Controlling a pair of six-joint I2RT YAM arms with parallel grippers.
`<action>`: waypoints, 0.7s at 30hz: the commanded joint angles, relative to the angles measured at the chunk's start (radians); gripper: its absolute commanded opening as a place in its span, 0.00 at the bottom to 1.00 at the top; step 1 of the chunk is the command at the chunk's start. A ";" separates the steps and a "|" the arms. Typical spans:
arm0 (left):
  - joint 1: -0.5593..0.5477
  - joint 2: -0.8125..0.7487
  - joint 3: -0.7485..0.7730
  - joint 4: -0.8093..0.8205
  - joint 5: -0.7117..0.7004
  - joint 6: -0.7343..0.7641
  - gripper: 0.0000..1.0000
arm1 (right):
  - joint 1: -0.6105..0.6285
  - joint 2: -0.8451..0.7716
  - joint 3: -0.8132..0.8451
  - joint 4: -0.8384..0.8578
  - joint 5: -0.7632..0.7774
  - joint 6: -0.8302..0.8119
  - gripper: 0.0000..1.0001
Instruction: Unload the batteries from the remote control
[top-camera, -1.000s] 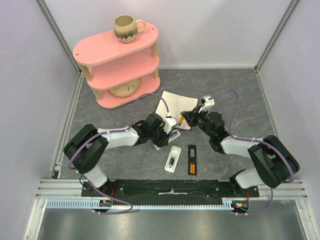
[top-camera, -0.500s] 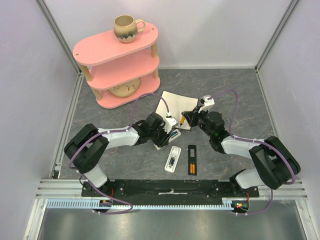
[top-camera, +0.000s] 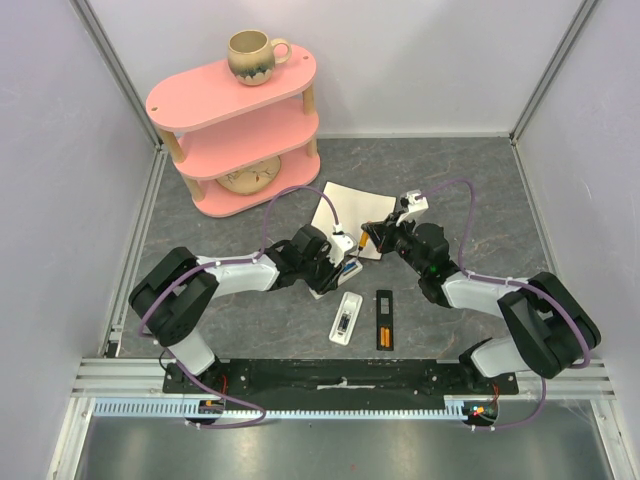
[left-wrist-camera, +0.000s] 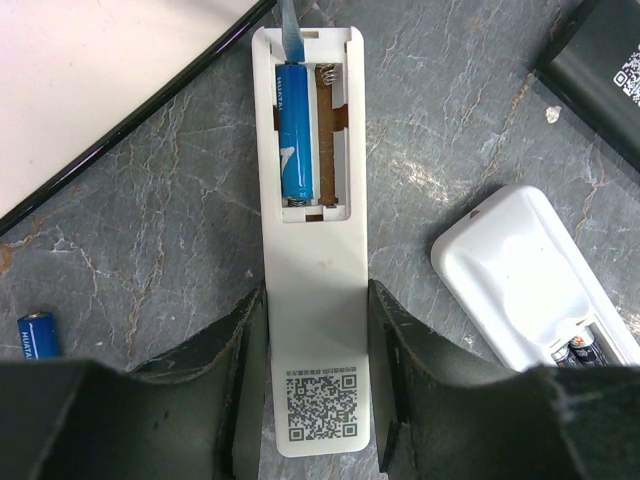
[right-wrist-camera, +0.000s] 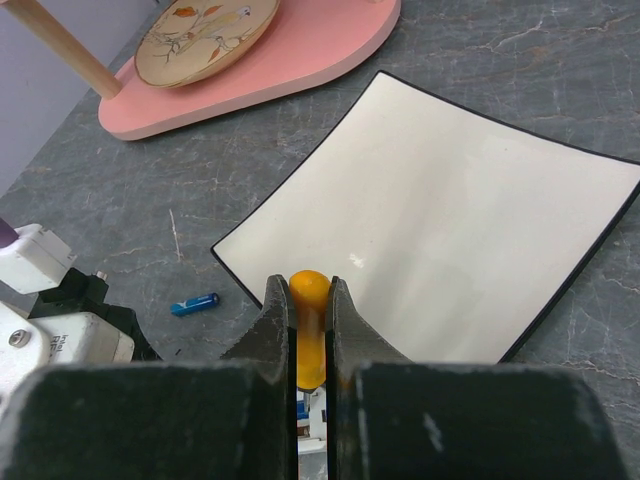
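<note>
Left gripper (left-wrist-camera: 315, 300): partly spread, its two dark fingers (left-wrist-camera: 245, 335) pressed against the long sides of the held remote (left-wrist-camera: 315, 250), one on each side, near the end that bears the printed code.
Held remote: white and slim, lying back-up on the desk (left-wrist-camera: 450, 130), cover off, battery bay open at the end away from the gripper.
Blue battery (left-wrist-camera: 295, 130): sits in the left slot of that bay; the slot beside it is bare, with its spring showing.
Thin blade (left-wrist-camera: 290, 25): comes in from the top edge of the left wrist view and meets the far end of the blue battery.
Right gripper (right-wrist-camera: 308, 290): pressed almost together, pinching the orange handle of the screwdriver (right-wrist-camera: 308, 350), whose rounded end sticks out beyond the fingertips.
Screwdriver direction: angled down toward the held remote; the right wrist view does not show its tip.
Loose blue battery (right-wrist-camera: 195, 302): lies flat on the desk, just off the near corner of the square white plate (right-wrist-camera: 440, 220), apart from both grippers.
Second white remote (top-camera: 346, 318): on the desk between the two arms, back open, cells visible inside.
Black remote (top-camera: 384, 320): just beside it, open, with orange batteries (top-camera: 384, 335) in its bay.
</note>
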 joint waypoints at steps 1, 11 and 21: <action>-0.006 0.057 0.001 -0.021 0.022 0.000 0.02 | 0.001 0.005 0.006 0.061 -0.005 0.003 0.00; -0.006 0.055 -0.001 -0.022 0.025 0.000 0.02 | 0.001 -0.023 -0.036 0.041 0.029 -0.046 0.00; -0.006 0.057 -0.001 -0.020 0.028 0.000 0.02 | 0.030 0.037 -0.083 0.184 0.073 -0.031 0.00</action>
